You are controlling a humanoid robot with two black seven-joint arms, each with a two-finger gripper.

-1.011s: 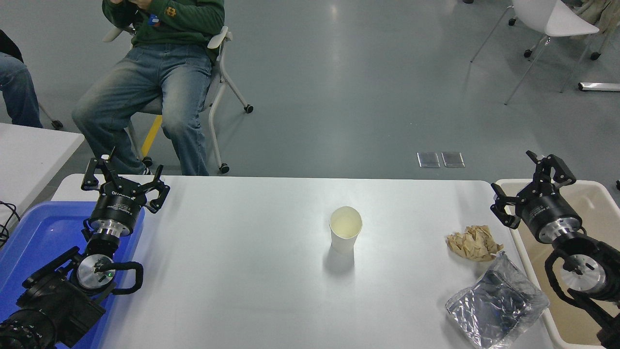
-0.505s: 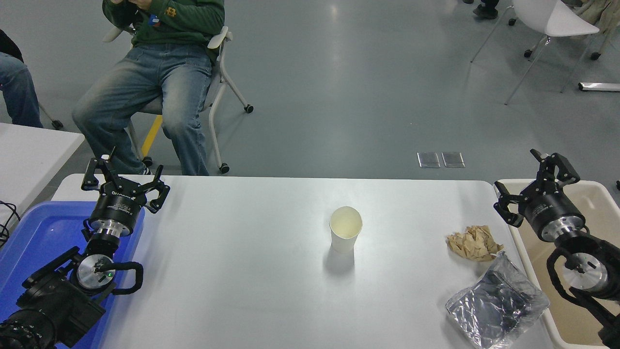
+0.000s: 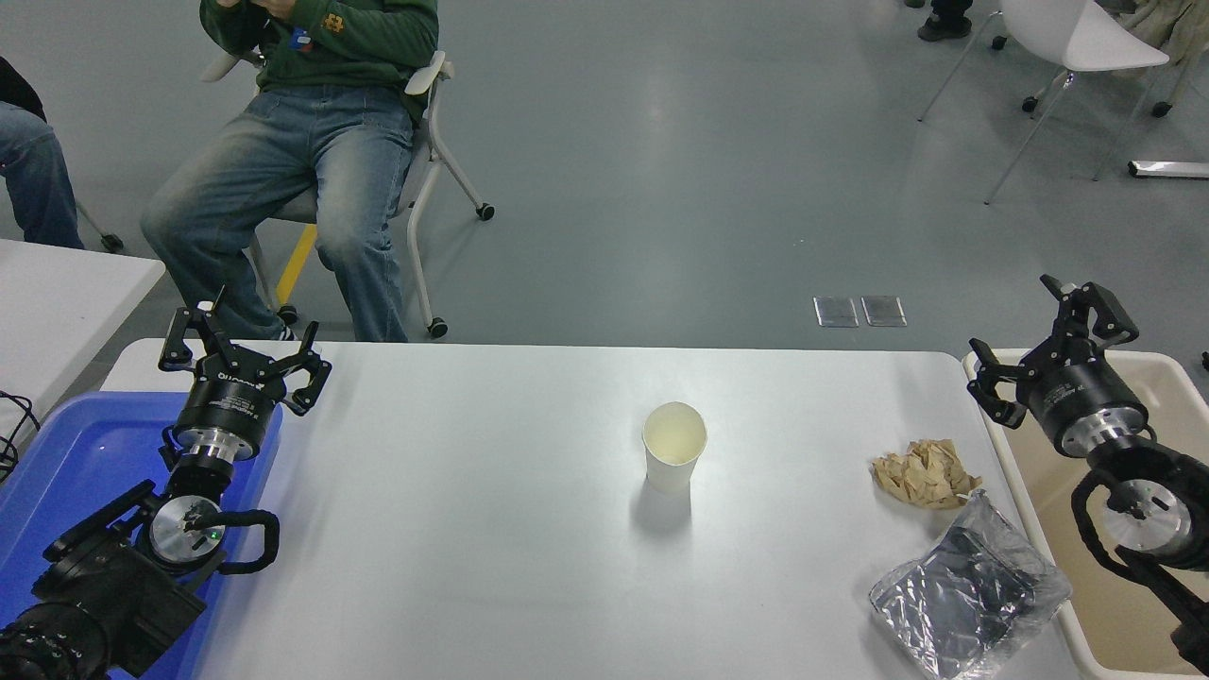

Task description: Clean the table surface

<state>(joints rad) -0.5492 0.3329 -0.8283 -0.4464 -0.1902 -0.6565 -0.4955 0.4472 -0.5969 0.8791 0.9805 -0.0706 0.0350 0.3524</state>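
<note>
The white table surface (image 3: pixel 491 529) fills the lower part of the head view. On it stand a white paper cup (image 3: pixel 673 445) near the middle, a crumpled brown paper wad (image 3: pixel 926 473) at the right, and a silvery foil bag (image 3: pixel 968 599) near the front right corner. My right gripper (image 3: pixel 1047 348) is open and empty, held above the beige bin's far left corner, to the right of the paper wad. At the far left my left gripper (image 3: pixel 243 348) stays parked, open and empty, over the blue tray's far right edge.
A blue plastic tray (image 3: pixel 66 453) lies at the table's left end. A beige bin (image 3: pixel 1166 387) sits off the right edge. A smaller white table (image 3: pixel 57 302) is at the left. A person in jeans (image 3: pixel 283 179) sits on a chair beyond the far edge.
My right gripper has drifted a little to the right and away from me, further over the bin's corner. The left arm and the things on the table have not moved.
</note>
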